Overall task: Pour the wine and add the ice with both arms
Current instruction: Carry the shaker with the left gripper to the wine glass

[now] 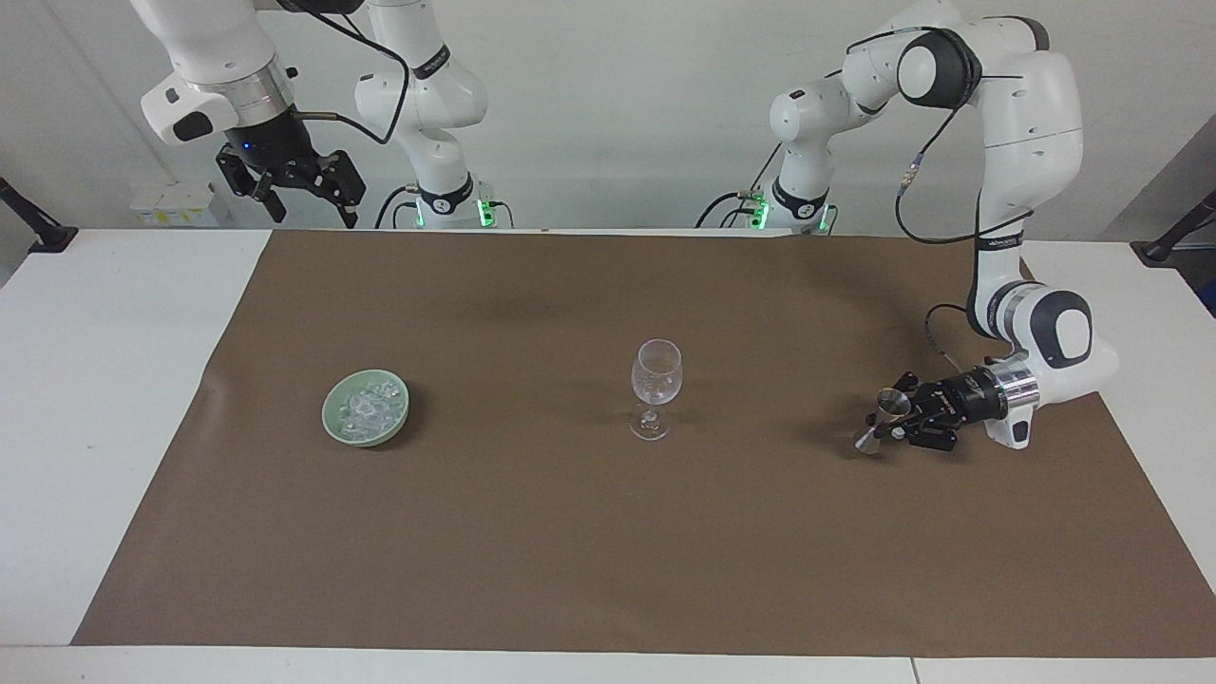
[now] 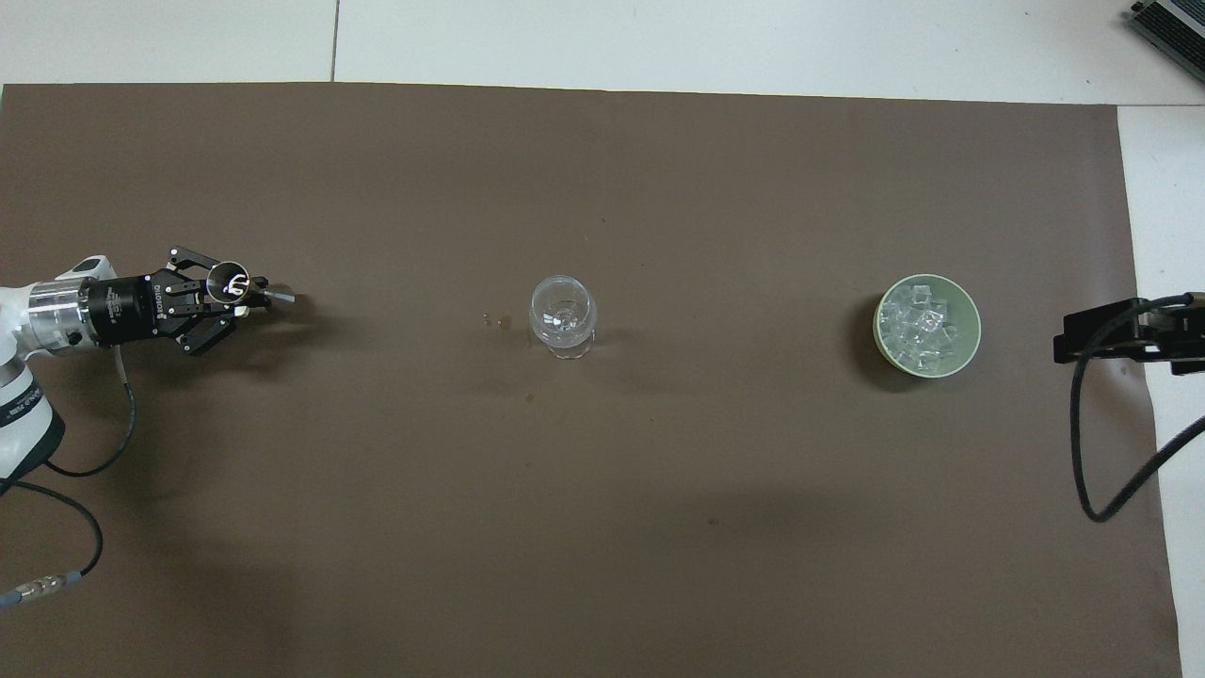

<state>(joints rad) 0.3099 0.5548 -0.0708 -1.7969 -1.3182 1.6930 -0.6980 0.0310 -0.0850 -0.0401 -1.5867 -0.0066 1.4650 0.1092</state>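
Observation:
A clear wine glass stands upright at the middle of the brown mat and also shows in the overhead view. The ice, small clear chunks, lies in a pale green bowl toward the right arm's end; both ice and bowl show from overhead. My left gripper is shut on a small metal jigger and holds it low over the mat, well apart from the glass; both gripper and jigger show from overhead. My right gripper is open and empty, and waits raised above the mat's edge at the right arm's end.
The brown mat covers most of the white table. A few small drops mark the mat beside the glass. A black cable hangs from the right arm at the right arm's end.

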